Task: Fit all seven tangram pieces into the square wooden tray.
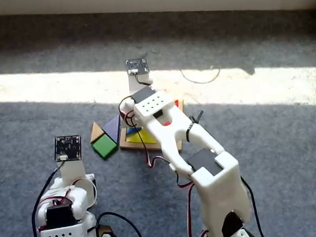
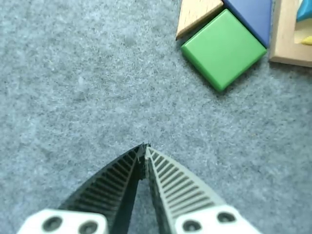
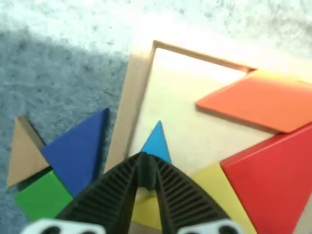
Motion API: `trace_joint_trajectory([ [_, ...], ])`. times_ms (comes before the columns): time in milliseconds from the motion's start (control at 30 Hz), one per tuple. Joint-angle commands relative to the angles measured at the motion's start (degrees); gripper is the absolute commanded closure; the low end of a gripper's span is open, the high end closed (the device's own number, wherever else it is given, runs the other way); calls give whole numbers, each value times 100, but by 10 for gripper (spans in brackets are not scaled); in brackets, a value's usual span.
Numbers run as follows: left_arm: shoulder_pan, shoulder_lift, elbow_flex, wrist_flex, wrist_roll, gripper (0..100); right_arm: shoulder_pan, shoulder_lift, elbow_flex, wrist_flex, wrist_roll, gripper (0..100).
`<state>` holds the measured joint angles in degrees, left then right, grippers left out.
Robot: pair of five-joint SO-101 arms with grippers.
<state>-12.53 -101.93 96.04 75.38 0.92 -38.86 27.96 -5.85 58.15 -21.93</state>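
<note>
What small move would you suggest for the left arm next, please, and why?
Probably open the left tool and ease it toward the green square. The tool is shut over bare carpet, and the square lies outside the wooden tray, beside the dark blue triangle, nearest this arm.

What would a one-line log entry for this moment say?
tray: orange piece, red triangle, yellow piece, light blue triangle | outside: green square, dark blue piece, tan triangle | left gripper: shut over carpet | right gripper: shut above tray
</note>
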Motion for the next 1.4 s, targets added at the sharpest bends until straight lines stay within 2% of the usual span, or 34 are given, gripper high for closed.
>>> trace_joint_trajectory([
  [0, 4, -207, 110, 26, -35, 994, -75, 40, 4, -154, 53, 994],
  [267, 4, -207, 110, 26, -35, 994, -760, 66, 13, 514, 580, 994],
  [633, 4, -207, 110, 26, -35, 994, -813, -163, -233, 1226, 607, 994],
  [867, 4, -207, 110, 26, -35, 994, -778, -1657, 101, 1358, 615, 994],
  [1100, 4, -207, 110, 26, -35, 994, -725, -3503, 1666, 1297, 615, 994],
  [1367, 4, -207, 110, 26, -35, 994, -13, -5719, 3793, 611, 589, 994],
])
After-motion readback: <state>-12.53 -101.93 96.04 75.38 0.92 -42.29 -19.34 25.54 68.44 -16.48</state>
